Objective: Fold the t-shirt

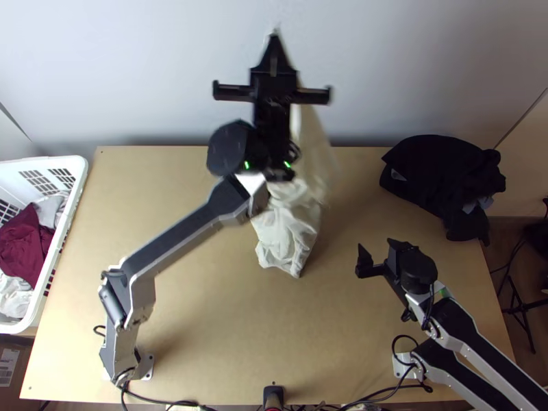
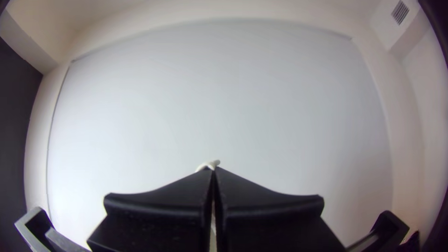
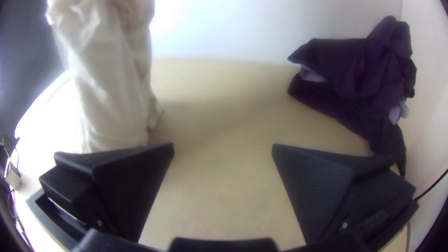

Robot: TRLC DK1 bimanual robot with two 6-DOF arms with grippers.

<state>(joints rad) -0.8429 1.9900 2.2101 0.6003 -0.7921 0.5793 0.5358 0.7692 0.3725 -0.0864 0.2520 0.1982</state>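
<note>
**Pale T-shirt (image 1: pixel 286 233) hangs from left gripper (image 1: pixel 274 42); right gripper (image 1: pixel 379 253) spread**

The left gripper is raised high toward the far wall (image 1: pixel 171 75), at the middle of the scene. Its fingers are pressed together on a bit of the T-shirt, which pokes out at the fingertips in the left wrist view. Which part of the garment is pinched cannot be told. The T-shirt drops bunched and creased over the far middle of the table (image 1: pixel 205 315); whether its lower end touches the wood cannot be determined.

The right gripper is over the right part of the table, nearer than the T-shirt and apart from it, with its fingers wide apart.

A dark garment pile (image 1: pixel 438 171) lies at the far right. A white basket (image 1: pixel 81 175) holding maroon cloth (image 1: pixel 24 240) and white cloth (image 1: pixel 12 294) stands at the left edge.
</note>
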